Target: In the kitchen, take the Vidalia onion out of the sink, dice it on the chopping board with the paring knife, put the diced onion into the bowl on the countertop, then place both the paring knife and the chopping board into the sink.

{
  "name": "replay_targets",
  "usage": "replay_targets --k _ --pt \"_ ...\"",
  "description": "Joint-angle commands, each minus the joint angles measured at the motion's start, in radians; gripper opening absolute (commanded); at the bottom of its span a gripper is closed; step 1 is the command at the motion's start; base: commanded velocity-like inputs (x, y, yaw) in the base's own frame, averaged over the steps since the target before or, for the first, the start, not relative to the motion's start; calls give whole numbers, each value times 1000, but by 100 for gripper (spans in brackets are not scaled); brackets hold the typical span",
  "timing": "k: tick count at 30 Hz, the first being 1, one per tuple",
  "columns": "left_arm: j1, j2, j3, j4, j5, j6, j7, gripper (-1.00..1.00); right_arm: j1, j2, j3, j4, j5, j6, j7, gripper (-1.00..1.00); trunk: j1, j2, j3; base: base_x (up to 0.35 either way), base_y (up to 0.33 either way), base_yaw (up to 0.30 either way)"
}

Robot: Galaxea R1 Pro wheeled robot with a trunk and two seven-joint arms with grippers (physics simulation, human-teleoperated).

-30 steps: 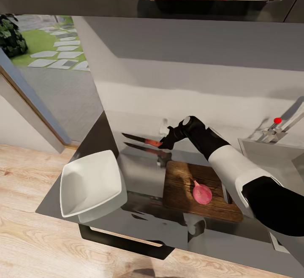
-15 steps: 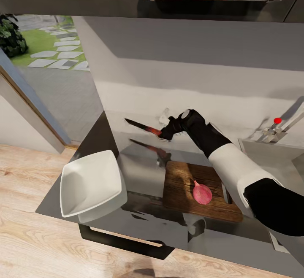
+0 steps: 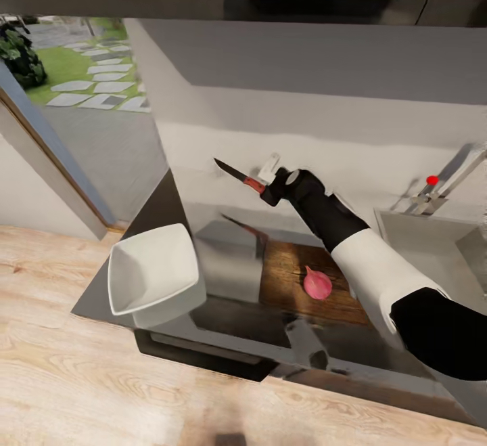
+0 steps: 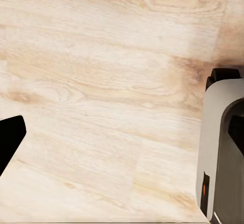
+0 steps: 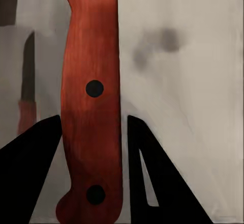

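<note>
My right gripper [image 3: 265,191] is shut on the red handle of the paring knife [image 3: 238,176], held in the air above the countertop [image 3: 226,266] near the back wall, its dark blade pointing left. In the right wrist view the handle [image 5: 91,107] with its black rivets runs between the two black fingers [image 5: 30,178]. The pink Vidalia onion [image 3: 316,283] lies whole on the brown chopping board [image 3: 287,273], below and right of the knife. The white bowl [image 3: 152,277] stands left of the board. My left gripper [image 4: 122,142] hangs open over the wooden floor.
The grey sink [image 3: 433,243] lies to the right of the board, with its tap and red knob [image 3: 431,180] behind it. Dark wall cabinets hang overhead. A doorway to a garden opens at the left. The robot's base [image 4: 223,147] shows beside the left gripper.
The right gripper has lifted the knife up off the countertop and toward the wall, blade tip rising. The head camera has shifted slightly, moving the whole picture.
</note>
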Motion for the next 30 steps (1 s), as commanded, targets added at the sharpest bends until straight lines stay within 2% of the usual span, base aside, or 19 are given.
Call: replay_targets --k 1,5,9,19,23,30 --pt "-2 0 -7 4 3 -7 3 100 -1 2 4 -1 10 5 -6 -100 0 -2 -2 -332 0 0" --pt "-2 -1 -7 4 3 -7 3 100 -1 22 23 -1 11 14 -112 -100 0 -2 -2 -336 0 0" --pt "-2 -2 -7 4 3 -7 3 100 -1 32 34 -1 11 29 -180 -100 0 -2 -2 -338 0 0" --pt "-2 -16 -7 4 3 -7 3 100 -1 43 54 -1 11 52 -264 -100 0 -2 -2 -264 -63 0" --pt "-2 -18 -7 4 3 -7 2 100 -1 46 55 -1 11 53 -301 -100 0 -2 -2 -180 -222 0" --pt "-2 -19 -7 4 3 -7 1 100 -1 56 55 -2 11 56 -321 -100 0 -2 -2 -160 -273 0"
